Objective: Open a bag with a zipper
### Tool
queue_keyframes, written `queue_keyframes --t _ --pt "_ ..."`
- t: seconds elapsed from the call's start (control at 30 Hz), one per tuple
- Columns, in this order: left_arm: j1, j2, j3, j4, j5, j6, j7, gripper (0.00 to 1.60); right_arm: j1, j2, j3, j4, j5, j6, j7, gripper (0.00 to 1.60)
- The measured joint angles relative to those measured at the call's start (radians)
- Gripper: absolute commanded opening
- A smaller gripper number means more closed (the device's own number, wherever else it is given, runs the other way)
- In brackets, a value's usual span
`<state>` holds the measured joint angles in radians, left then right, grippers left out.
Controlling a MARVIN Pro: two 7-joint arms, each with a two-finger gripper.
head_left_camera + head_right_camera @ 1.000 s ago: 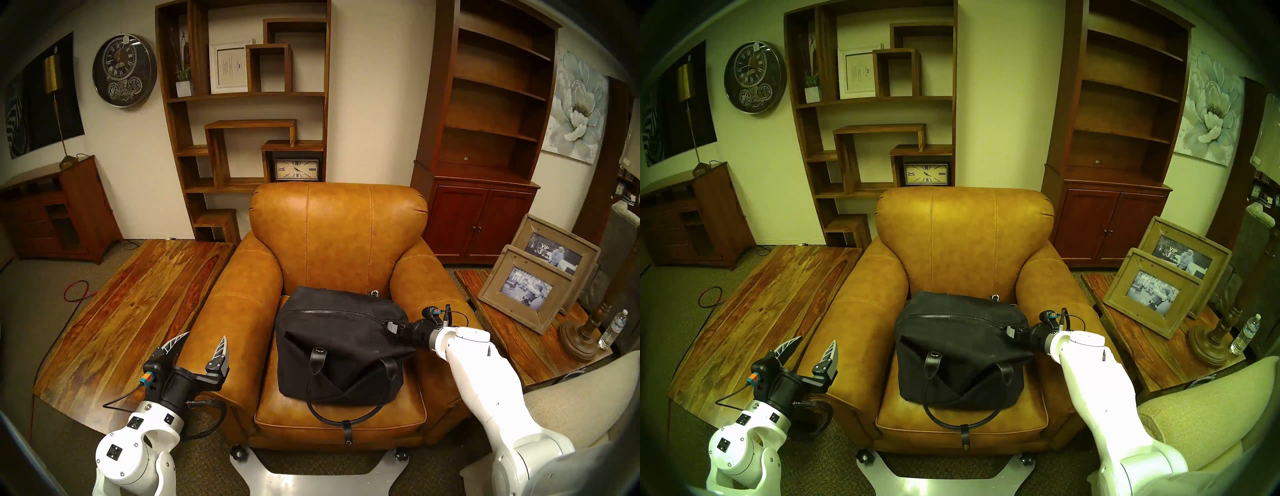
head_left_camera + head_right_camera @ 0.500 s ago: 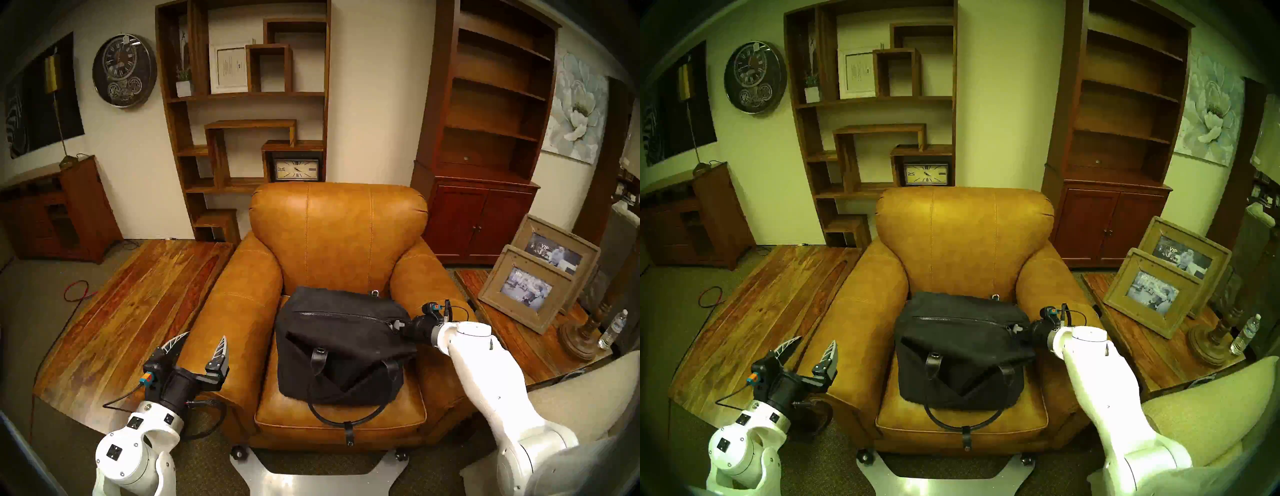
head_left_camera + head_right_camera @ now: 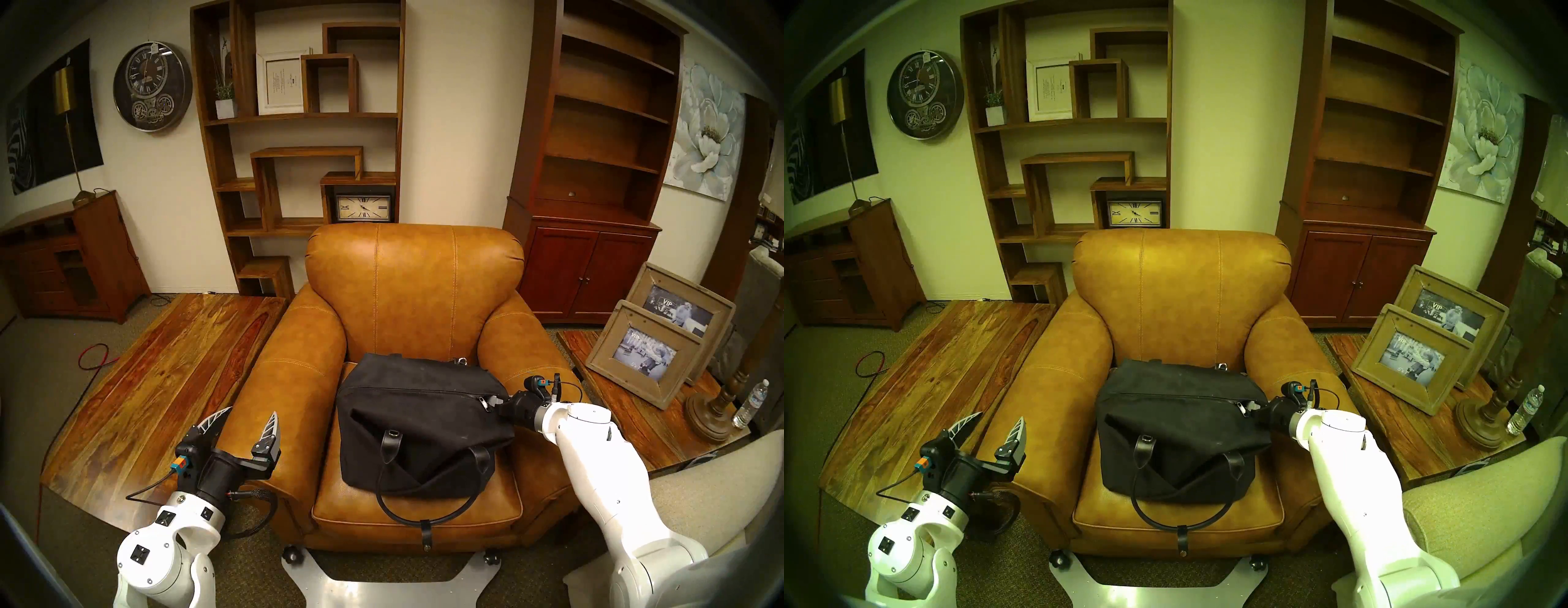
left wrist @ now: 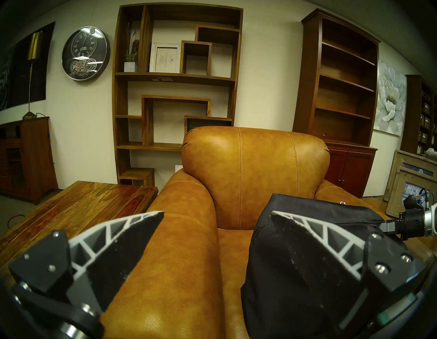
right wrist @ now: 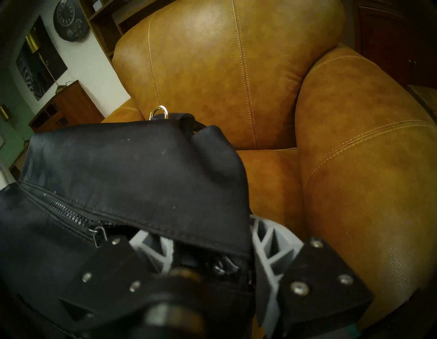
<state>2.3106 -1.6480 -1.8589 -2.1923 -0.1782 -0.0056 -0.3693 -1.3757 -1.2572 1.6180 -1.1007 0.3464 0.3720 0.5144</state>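
Brown armchair [image 3: 413,288] holds the black bag [image 3: 418,429]; right gripper [image 3: 492,401] pinches its zipper [image 3: 407,387] end, left gripper [image 3: 248,420] spread wide beside the armchair.

Furniture showroom: price-tagged clock [image 3: 152,87], armchair [image 3: 413,288].

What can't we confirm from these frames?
- Right gripper: the black canvas bag folds over its fingers in the right wrist view, so the grasp is unclear.
- Bag interior: not visible in any view.
- Left gripper: open, idle.
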Motion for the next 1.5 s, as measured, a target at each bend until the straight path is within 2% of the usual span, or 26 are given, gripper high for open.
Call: queue_keyframes --t 0.13,0.2,0.27,0.43,0.67,1.03,1.23,1.5 --pt "0.0 0.0 0.0 0.0 0.0 0.0 0.0 1.6 -0.032 -0.013 0.038 -0.002 0.027 -0.04 0.002 0.82" --pt "0.0 0.0 0.0 0.0 0.0 0.0 0.0 1.6 -0.044 -0.02 0.053 -0.001 0.038 -0.057 0.004 1.32" --pt "0.0 0.0 0.0 0.0 0.0 0.0 0.0 1.6 -0.057 -0.027 0.073 0.003 0.053 -0.079 0.006 1.6" --pt "0.0 -0.001 0.0 0.0 0.001 0.0 0.0 1.6 -0.083 -0.037 0.115 0.008 0.082 -0.116 0.028 1.6" --pt "0.0 -0.001 0.0 0.0 0.001 0.0 -0.001 1.6 -0.109 -0.046 0.139 -0.003 0.102 -0.131 0.051 1.6" --pt "0.0 -0.002 -0.001 0.0 0.001 0.0 -0.001 1.6 -0.171 -0.049 0.177 -0.095 0.117 -0.133 0.066 1.6" --pt "0.0 -0.002 -0.001 0.0 0.001 0.0 -0.001 1.6 -0.211 -0.053 0.208 -0.164 0.143 -0.114 0.085 1.6" --pt "0.0 -0.002 -0.001 0.0 0.001 0.0 -0.001 1.6 -0.252 -0.053 0.228 -0.237 0.151 -0.047 0.074 1.6"
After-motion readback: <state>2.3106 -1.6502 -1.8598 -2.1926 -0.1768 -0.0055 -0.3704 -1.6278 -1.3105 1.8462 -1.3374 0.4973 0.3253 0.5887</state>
